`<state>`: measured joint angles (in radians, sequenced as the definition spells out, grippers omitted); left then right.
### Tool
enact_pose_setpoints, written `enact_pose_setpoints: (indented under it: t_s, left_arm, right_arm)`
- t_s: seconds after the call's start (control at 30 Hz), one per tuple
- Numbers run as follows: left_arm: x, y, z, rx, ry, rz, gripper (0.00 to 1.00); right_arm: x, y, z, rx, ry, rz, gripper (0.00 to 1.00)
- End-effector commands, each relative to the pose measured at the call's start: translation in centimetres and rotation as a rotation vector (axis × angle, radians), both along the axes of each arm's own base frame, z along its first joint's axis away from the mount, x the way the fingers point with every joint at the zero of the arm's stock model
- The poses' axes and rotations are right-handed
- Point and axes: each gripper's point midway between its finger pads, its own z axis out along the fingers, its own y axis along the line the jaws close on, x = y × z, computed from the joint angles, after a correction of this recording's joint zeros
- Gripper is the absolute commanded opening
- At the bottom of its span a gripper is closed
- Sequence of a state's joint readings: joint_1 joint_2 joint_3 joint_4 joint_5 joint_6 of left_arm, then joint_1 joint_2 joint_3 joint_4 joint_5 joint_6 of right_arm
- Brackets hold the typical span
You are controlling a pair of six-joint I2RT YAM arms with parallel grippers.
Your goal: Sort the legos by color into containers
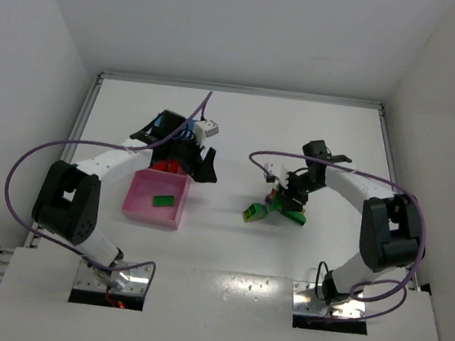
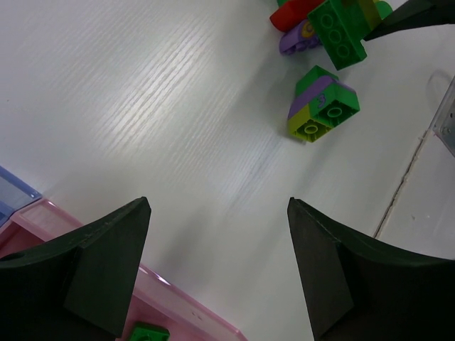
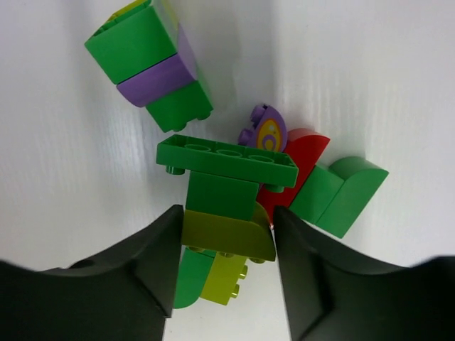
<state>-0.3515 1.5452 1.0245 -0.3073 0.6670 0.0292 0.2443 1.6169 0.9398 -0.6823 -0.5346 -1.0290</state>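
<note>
White counter (image 1: 220,235) is seen bare between the pink tray (image 1: 143,202) and the legos (image 1: 276,209). The lime brick (image 3: 227,238) is clenched by the right claw (image 3: 226,245), with the green plate (image 3: 227,160) laid crosswise above it. The left claw (image 2: 217,227) is held released.

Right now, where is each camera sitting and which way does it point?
Top external: high behind the left arm and right arm, looking down on the table; both show whole.
Left wrist: over the pink tray, facing the lego pile; the open left gripper shows.
Right wrist: close above the pile, looking down; the right gripper clamps a green-and-lime stack.
Shared: both wrist views catch the green-purple-lime block.
</note>
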Motion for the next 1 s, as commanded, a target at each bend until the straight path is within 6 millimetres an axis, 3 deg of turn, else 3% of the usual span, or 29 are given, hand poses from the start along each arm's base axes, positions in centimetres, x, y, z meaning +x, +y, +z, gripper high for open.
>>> enact_pose_setpoints:
  t_s: [0.0,0.1,0.23,0.37,0.43,0.6,0.77,0.97]
  left_arm:
    - [0.8,-0.3,1.2,-0.029,-0.035,-0.015,0.84]
    - [0.4,-0.3,0.9,-0.035,-0.015,-0.015,0.83]
    - [0.0,-0.4,1.1,-0.044,-0.007,-0.016,0.83]
    - [-1.4,-0.4,1.6,-0.11,0.021,-0.055,0.83]
    - [-3.2,-0.9,2.6,-0.198,0.052,-0.121,0.83]
    - [-5.8,-2.4,4.5,-0.375,0.167,-0.238,0.83]
    - [-5.3,-3.7,6.4,-0.44,0.214,-0.303,0.83]
    - [-4.3,-5.1,6.3,-0.397,0.206,-0.268,0.83]
  right_arm:
    - [1.5,0.9,0.8,0.045,-0.075,0.02,0.5]
    - [1.9,0.9,1.4,0.049,-0.119,0.003,0.37]
    - [1.9,0.7,1.5,0.044,-0.127,-0.007,0.3]
    - [2.0,1.2,3.6,0.083,-0.157,-0.03,0.29]
    - [2.3,2.3,6.2,0.148,-0.199,-0.038,0.29]
    - [2.3,5.4,10.0,0.234,-0.267,-0.041,0.29]
    - [1.0,9.3,12.3,0.292,-0.273,0.023,0.28]
    - [1.4,12.5,14.1,0.312,-0.303,0.069,0.28]
